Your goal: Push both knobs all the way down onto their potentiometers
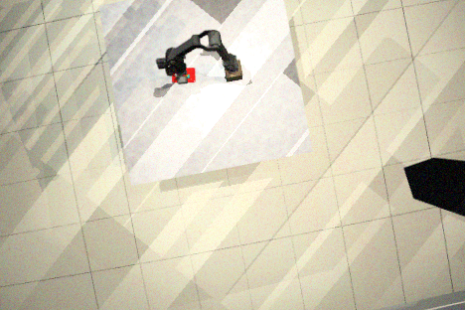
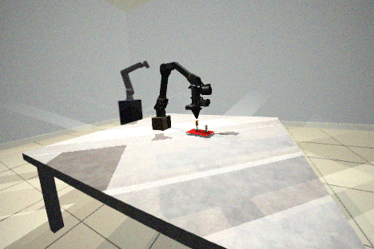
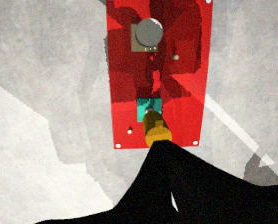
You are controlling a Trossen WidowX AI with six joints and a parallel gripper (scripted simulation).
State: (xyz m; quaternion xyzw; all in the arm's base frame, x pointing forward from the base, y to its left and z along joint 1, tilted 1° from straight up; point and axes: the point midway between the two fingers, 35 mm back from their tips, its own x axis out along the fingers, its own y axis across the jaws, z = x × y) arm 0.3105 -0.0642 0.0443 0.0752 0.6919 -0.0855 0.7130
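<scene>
The red circuit board (image 1: 192, 72) (image 2: 200, 132) (image 3: 187, 112) stands on the table. A tall yellow knob (image 2: 196, 123) (image 3: 158, 134) stands above the teal potentiometer (image 3: 142, 106). A grey round knob (image 2: 206, 128) (image 3: 149, 32) is over the beige potentiometer (image 3: 135, 46) at the other end of the board. My gripper (image 2: 196, 117) (image 3: 160, 147) is shut and empty, pointing down just above the yellow knob's top. I cannot tell whether the tips touch it. The gap under each knob is too small to judge.
The arm's base block (image 1: 233, 72) (image 2: 161, 122) stands on the table beside the board. Small pins (image 3: 176, 57) (image 3: 129, 131) stick up from the board near the potentiometers. Shadows cross the board and table.
</scene>
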